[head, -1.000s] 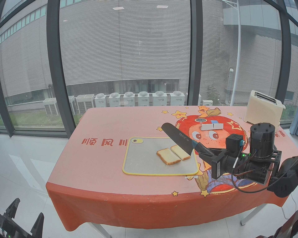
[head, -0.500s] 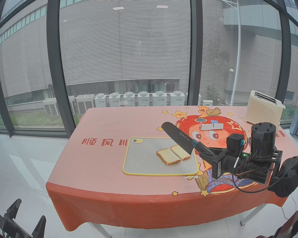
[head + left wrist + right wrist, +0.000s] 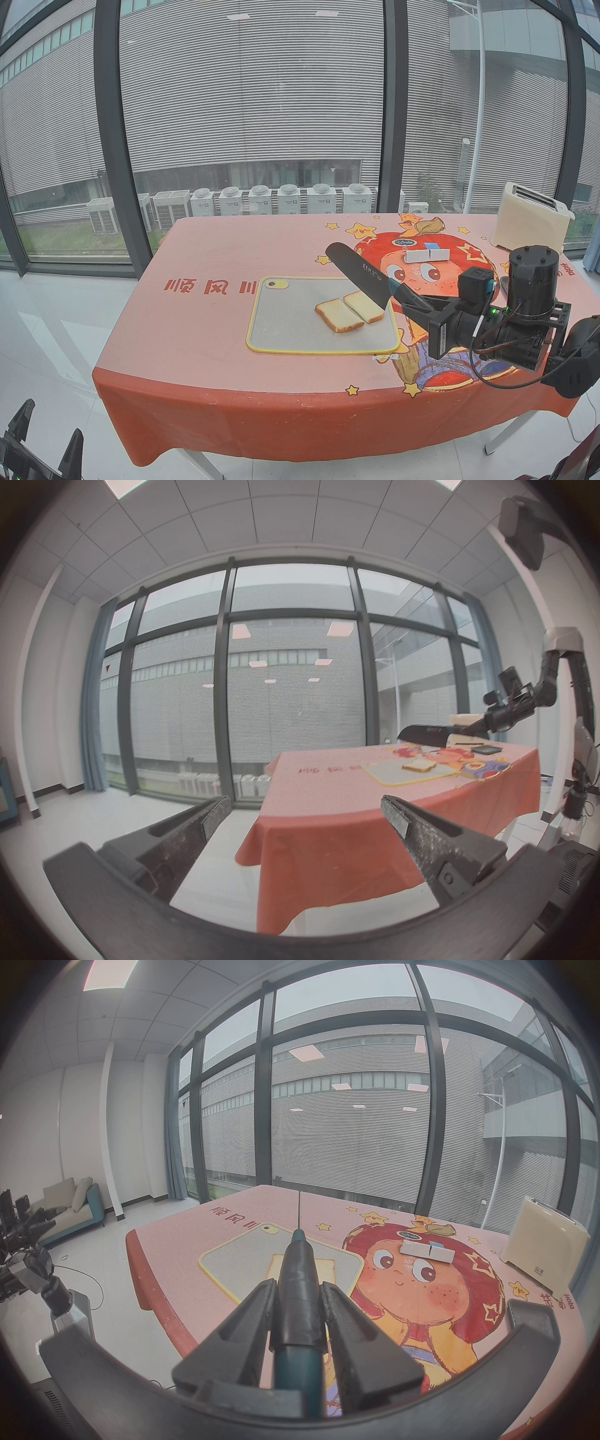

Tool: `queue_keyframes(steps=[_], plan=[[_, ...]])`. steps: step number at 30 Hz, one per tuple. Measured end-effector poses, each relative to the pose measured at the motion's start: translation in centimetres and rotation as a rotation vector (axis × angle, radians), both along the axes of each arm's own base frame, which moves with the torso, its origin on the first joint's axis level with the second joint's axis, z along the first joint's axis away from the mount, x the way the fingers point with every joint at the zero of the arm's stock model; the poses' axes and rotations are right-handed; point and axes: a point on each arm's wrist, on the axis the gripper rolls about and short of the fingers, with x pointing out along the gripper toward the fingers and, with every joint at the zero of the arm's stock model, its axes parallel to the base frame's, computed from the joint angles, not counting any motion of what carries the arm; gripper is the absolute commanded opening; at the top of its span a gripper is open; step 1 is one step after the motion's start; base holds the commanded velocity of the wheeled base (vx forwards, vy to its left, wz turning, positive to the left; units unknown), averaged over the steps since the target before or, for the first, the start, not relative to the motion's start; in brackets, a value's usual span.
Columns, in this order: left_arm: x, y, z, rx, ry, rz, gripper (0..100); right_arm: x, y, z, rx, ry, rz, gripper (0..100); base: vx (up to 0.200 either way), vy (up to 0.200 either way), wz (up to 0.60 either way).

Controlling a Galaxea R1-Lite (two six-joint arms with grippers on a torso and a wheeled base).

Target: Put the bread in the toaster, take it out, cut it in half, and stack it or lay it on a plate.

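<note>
Cut looks done. The bread (image 3: 338, 315) lies in two halves, side by side on the right part of the board (image 3: 284, 325), mid-surface (image 3: 187, 340).

Right gripper (image 3: 427, 312): fingers clamped on the knife (image 3: 361, 271) handle. The blade is tilted up and clear of the board, hanging over the far half.

Left gripper (image 3: 305, 808): fingers apart, holding nothing, low off the surface's near-left corner and well apart from the bread.

Toaster (image 3: 531, 220) sits at the far right, nothing sticking out.

My read: we're between cutting and plating. Next move calls for parking the knife clear of the halves without sweeping the blade across them. Then free those fingers and take one half by its edges with a light grip, since it's soft. Stack it or lay it on a plate.
</note>
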Motion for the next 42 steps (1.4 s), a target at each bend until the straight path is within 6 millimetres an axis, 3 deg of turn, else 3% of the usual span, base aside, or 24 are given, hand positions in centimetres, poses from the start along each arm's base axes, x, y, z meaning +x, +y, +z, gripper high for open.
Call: queue_keyframes(steps=[42], plan=[[0.0, 0.0, -0.1, -0.008, 0.006, 0.023, 100, 0.2, -0.8, 1.4, 0.026, -0.047, -0.055, 0, 0.0, 0.0, 0.0]])
